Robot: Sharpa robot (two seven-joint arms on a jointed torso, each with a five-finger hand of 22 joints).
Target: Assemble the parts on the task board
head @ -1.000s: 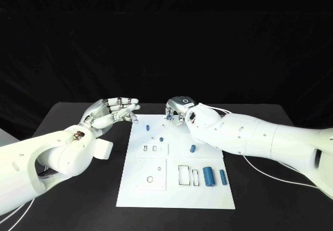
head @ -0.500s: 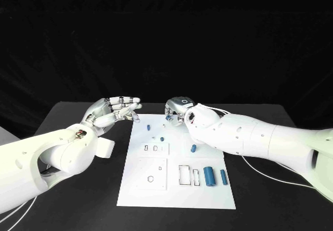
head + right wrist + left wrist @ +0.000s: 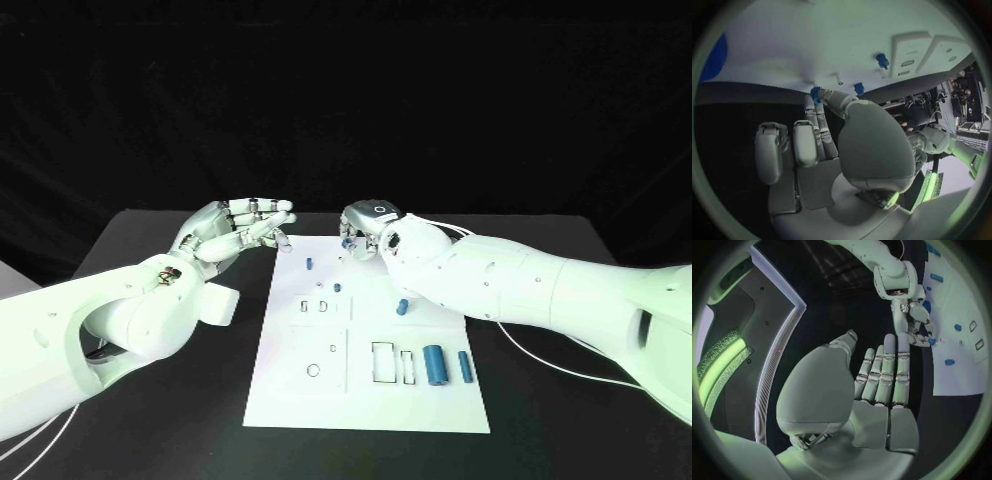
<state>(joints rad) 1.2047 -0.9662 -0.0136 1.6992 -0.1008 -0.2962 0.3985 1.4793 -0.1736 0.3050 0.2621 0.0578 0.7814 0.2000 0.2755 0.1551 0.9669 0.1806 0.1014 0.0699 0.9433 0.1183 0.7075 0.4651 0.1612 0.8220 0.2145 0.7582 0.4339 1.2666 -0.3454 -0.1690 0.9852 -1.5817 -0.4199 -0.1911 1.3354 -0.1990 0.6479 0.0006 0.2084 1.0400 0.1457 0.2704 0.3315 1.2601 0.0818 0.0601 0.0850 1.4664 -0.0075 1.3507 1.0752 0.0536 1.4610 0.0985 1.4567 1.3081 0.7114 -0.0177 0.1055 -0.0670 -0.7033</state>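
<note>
The white task board (image 3: 296,395) lies in the middle of the black table. My right hand (image 3: 369,227) hovers over the board's far edge, fingers curled down, pinching a small blue part (image 3: 815,92) at its fingertips; the same part (image 3: 351,243) peeks out under the hand in the head view. My left hand (image 3: 240,228) is raised off the board's far left corner, fingers apart and holding nothing. Small blue pegs (image 3: 307,264) (image 3: 336,287) (image 3: 402,308) sit on the board's far half. Two bigger blue cylinders (image 3: 433,365) (image 3: 464,367) lie at its near right.
Moulded slots (image 3: 382,362) and holes (image 3: 313,370) mark the board's near half. Black table (image 3: 173,430) shows on both sides of the board. My right forearm (image 3: 548,290) crosses above the table right of the board.
Both hands have stayed almost where they were. The right hand keeps its pinch on the small blue part.
</note>
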